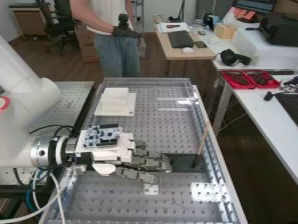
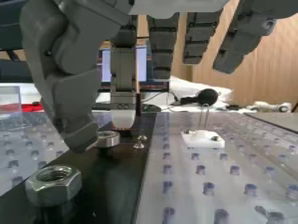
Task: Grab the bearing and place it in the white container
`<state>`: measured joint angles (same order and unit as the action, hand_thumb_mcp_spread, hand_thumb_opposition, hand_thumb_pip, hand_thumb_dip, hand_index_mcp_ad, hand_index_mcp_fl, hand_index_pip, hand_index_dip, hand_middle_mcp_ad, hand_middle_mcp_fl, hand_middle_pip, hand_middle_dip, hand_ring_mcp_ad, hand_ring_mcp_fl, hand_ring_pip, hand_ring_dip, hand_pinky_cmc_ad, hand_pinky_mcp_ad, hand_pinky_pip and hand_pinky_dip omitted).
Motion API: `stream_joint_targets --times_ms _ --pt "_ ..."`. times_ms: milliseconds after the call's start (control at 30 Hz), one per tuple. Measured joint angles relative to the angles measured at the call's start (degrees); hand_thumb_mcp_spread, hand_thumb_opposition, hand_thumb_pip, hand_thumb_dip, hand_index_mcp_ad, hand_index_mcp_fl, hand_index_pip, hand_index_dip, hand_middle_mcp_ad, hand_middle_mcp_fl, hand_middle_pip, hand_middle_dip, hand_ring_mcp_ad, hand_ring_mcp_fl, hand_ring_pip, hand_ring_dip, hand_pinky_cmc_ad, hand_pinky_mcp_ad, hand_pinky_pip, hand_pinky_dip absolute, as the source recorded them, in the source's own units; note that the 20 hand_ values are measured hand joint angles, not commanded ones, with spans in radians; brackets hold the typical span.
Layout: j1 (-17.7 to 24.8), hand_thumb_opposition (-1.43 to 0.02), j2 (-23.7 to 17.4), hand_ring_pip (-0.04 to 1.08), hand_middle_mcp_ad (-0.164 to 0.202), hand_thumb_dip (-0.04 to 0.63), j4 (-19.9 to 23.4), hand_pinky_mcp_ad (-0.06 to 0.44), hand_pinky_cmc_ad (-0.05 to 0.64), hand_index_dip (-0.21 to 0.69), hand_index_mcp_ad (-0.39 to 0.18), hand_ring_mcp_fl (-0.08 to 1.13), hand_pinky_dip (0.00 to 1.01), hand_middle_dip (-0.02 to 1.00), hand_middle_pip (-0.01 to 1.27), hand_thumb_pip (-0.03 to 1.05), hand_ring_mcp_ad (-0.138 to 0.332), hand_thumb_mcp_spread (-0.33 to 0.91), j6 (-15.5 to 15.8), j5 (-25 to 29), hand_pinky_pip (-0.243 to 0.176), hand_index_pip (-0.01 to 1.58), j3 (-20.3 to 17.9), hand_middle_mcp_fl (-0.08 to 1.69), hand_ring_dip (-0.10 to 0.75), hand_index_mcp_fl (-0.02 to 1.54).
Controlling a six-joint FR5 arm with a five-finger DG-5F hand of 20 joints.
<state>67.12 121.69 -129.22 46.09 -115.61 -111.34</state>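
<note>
In the high view the hand (image 1: pixel 148 162) is over the bench's middle, its fingers extended toward the dark strip (image 1: pixel 185 163). The wrist view has the hand (image 2: pixel 70 87) open, with the thumb beside a silver ring-shaped bearing (image 2: pixel 108 139) and a pale-tipped finger just above and behind it. The bearing is at the black strip (image 2: pixel 118 172), and no grip on it is visible; contact with the fingertips cannot be told. A white stepped object (image 1: pixel 116 102), perhaps the white container, stands on the perforated plate farther along the bench.
A large hex nut (image 2: pixel 53 184) stands nearer on the black strip, and small screws (image 2: pixel 139 142) are just right of the bearing. A white block with thin pins (image 2: pixel 203 139) sits on the perforated plate. A thin wooden stick (image 1: pixel 201 144) leans near the bench's right rail.
</note>
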Motion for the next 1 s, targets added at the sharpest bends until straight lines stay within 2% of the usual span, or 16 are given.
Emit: stream_joint_targets --times_ms 567,633,1000 --pt "-0.19 -0.8 0.54 0.1 0.077 0.204 -1.73 0.215 0.328 0.154 -0.117 0.01 0.18 0.28 0.13 0.48 0.134 0.49 0.61 -0.79 0.002 1.36 0.96 0.14 0.101 0.29" --pt "-0.17 -0.8 0.7 0.1 0.077 0.204 -1.89 0.229 0.328 0.147 -0.117 0.01 0.18 0.28 0.13 0.48 0.134 0.49 0.65 -0.83 0.002 1.36 1.04 0.14 0.101 0.27" --pt "-0.29 -0.8 0.89 0.1 0.077 0.204 -1.48 0.232 0.328 0.145 -0.117 0.01 0.18 0.28 0.13 0.48 0.131 0.49 0.19 -1.07 0.002 1.35 1.36 0.14 0.101 0.32"
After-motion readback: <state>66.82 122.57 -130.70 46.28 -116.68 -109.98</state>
